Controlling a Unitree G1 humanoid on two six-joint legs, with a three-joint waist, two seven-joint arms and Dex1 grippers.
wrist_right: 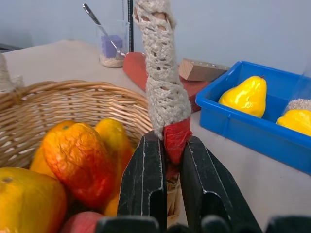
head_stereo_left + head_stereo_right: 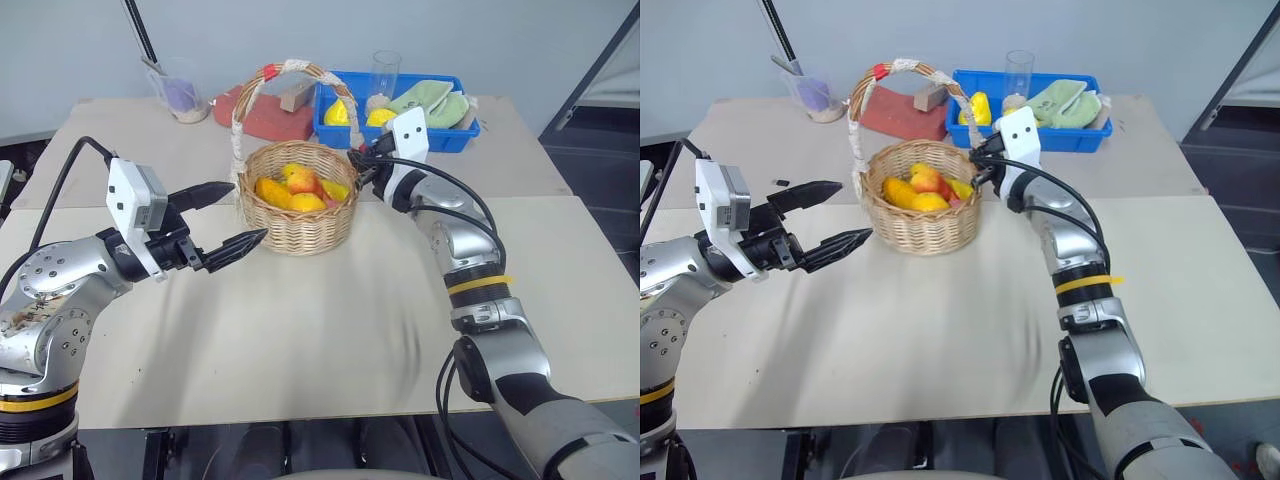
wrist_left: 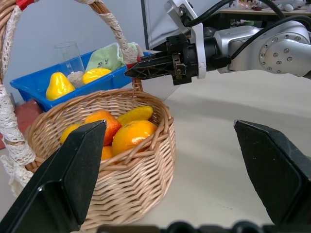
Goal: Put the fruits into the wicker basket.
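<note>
The wicker basket [image 2: 300,228] stands in the middle of the table with the fruits [image 2: 298,188], red fading to yellow-orange, lying inside it. My right gripper [image 1: 171,145] is at the basket's right rim and is shut on the foot of the basket's handle [image 1: 163,92], at its red band. Left of the basket, my left gripper [image 2: 248,212] hangs open and level, its fingertips close to the wicker wall with nothing between them. In the left wrist view the right gripper [image 3: 133,71] shows pinching the handle above the rim.
A blue plastic bin [image 2: 452,133] behind the basket holds yellow fruits [image 2: 338,113], a green cloth and a glass. A red block, a wooden block [image 2: 296,96] and a cup with a spoon [image 2: 180,92] stand at the table's back. Bare tabletop lies in front of the basket.
</note>
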